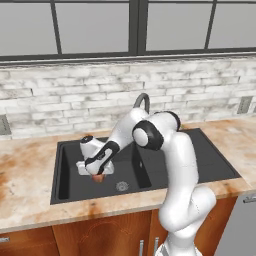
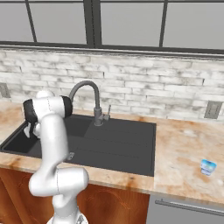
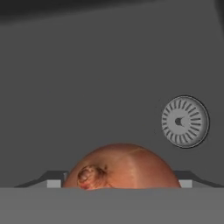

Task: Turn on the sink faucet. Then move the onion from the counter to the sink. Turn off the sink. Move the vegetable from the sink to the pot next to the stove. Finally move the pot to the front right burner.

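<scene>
Hand view, onion [image 3: 124,168]: sits between the two finger tips, right at the camera, its stem nub facing the lens; round, so no long axis to align.
Onion's place: low inside the sink [image 1: 210,160], above the black floor, the drain [image 3: 184,121] off to one side.
Gripper [image 1: 98,175]: jaws wide around the onion; whether they press it or have let go, I cannot tell.
Faucet [image 2: 89,98]: behind the basin, well apart.
</scene>
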